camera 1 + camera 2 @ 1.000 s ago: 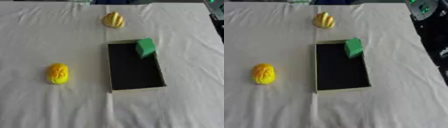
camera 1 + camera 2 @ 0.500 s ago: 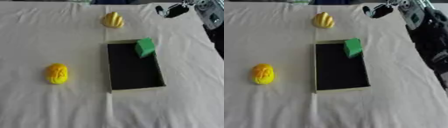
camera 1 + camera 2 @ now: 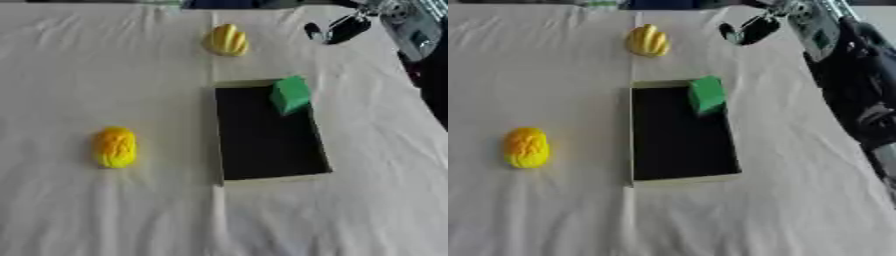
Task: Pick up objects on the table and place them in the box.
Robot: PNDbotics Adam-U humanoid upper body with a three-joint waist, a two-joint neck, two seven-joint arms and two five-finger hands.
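Observation:
A shallow box (image 3: 268, 131) with a black inside lies at the middle of the table. A green block (image 3: 290, 94) rests tilted on its far right corner. A yellow ribbed object (image 3: 227, 40) lies on the cloth beyond the box. Another yellow, bumpy object (image 3: 115, 146) lies to the box's left. My right hand (image 3: 337, 29) hangs over the far right of the table, to the right of the ribbed object and apart from it, fingers open and holding nothing. My left hand is not in view.
A white cloth (image 3: 105, 210) covers the whole table. My right arm (image 3: 842, 55) comes in along the right edge, dark and bulky. A dark strip runs along the far edge.
My right hand and arm have come in from the upper right and moved leftward toward the ribbed yellow object. The objects and box lie as before.

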